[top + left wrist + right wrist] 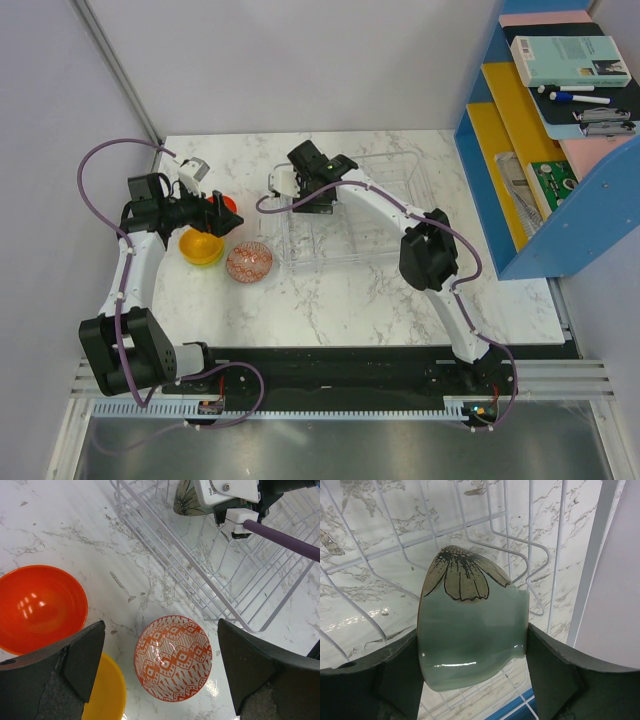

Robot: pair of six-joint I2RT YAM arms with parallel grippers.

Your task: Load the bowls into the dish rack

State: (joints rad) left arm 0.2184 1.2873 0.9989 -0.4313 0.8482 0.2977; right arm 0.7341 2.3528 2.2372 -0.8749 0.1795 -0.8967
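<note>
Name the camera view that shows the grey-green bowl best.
Right wrist: the grey-green bowl fills the frame, flower pattern clear, clamped in the right gripper. Left wrist catches only its edge at the top; top external hides it under the right arm.

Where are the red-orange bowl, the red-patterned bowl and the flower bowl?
red-orange bowl (40,607): left wrist view, inside bottom.
red-patterned bowl (173,657): left wrist view, inside centre.
flower bowl (470,645): right wrist view, green side.

Marble table (350,300); blue shelf unit (592,232) beside it holds a book (570,60), perhaps markers (585,99)

Left claw (162,660) spread wide; right claw (476,667) gripping.
</note>
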